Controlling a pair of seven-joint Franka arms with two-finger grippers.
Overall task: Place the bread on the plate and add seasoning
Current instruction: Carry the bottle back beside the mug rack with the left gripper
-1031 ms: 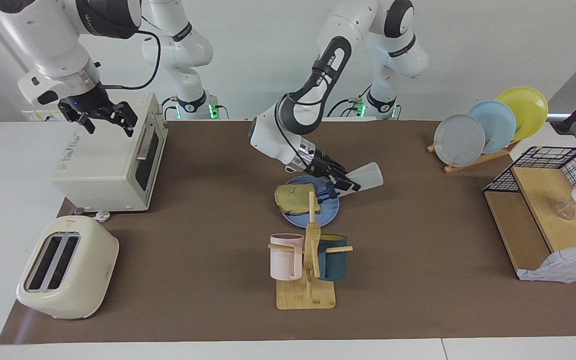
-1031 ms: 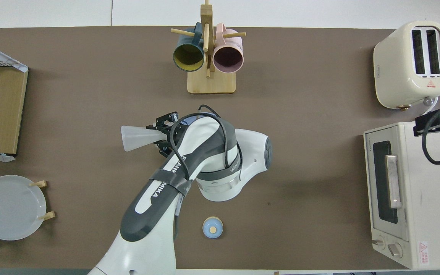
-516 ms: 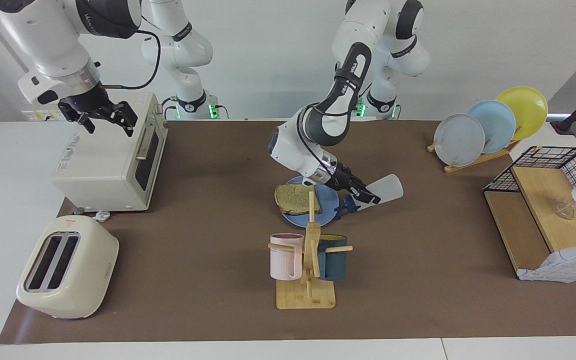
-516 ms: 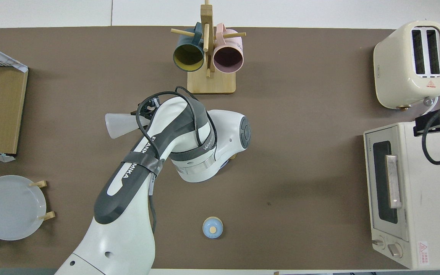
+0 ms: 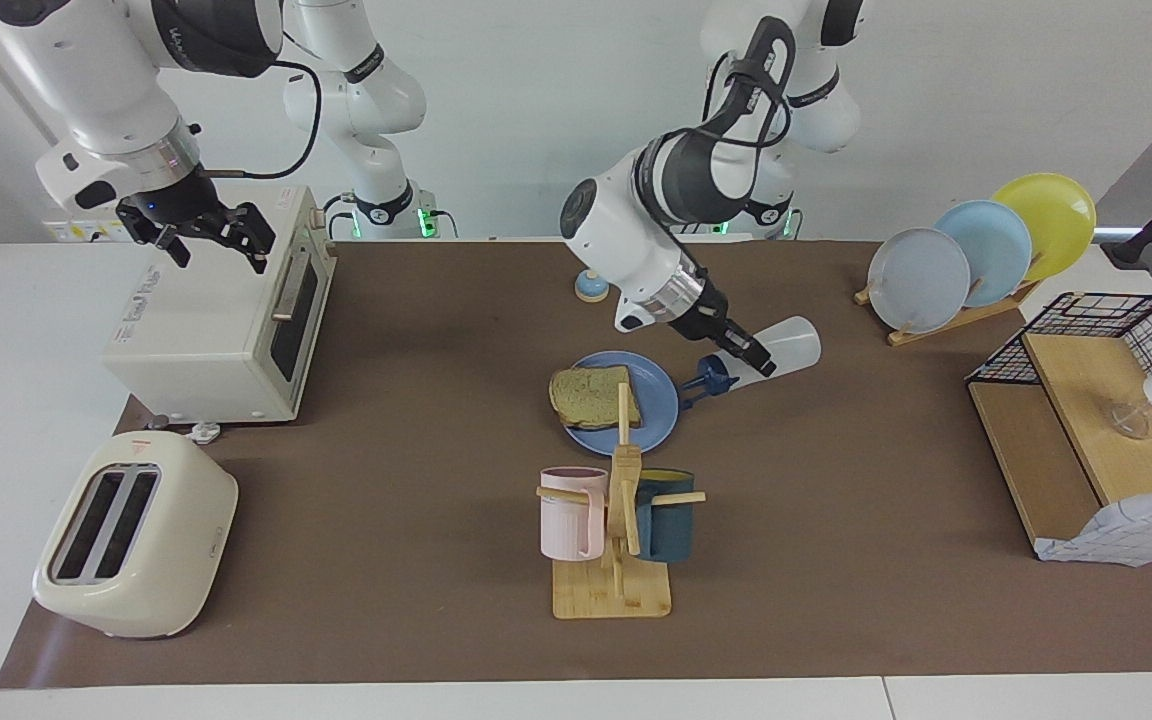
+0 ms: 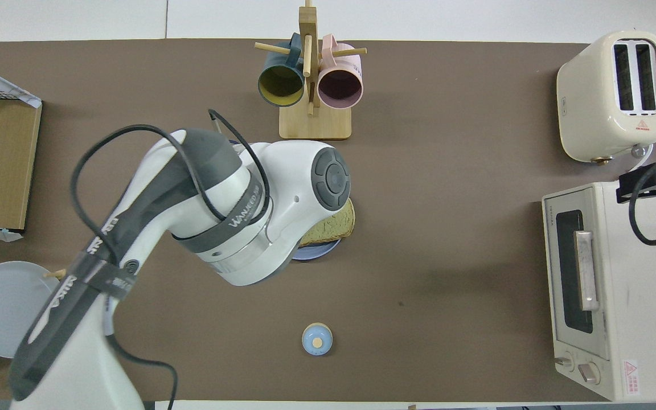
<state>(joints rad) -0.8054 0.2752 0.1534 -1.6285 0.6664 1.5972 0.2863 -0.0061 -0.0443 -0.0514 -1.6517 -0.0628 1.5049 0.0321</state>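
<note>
The left gripper (image 5: 744,352) pinches the seasoning bottle (image 5: 774,349), tilted cap-down, just right of frame centre beside the blue plate (image 5: 658,395) holding the toast (image 5: 594,395). At upper left, the right gripper (image 5: 206,232) waits spread over the toaster oven (image 5: 216,320).

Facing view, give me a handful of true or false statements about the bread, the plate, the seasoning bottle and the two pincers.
1. The bread lies on the plate. True.
2. The seasoning stands upright on the table. False: the left pincer holds it tilted in the air, cap down, beside the plate toward the left arm's end.
3. The bottle's flip lid hangs open. True.
4. The right pincer is over the plate. False: it waits over the toaster oven.
5. The bell sits nearer to the robots than the plate. True.
6. The plate stands in the wooden rack. False: it lies flat on the table, nearer to the robots than the mug tree.
</note>
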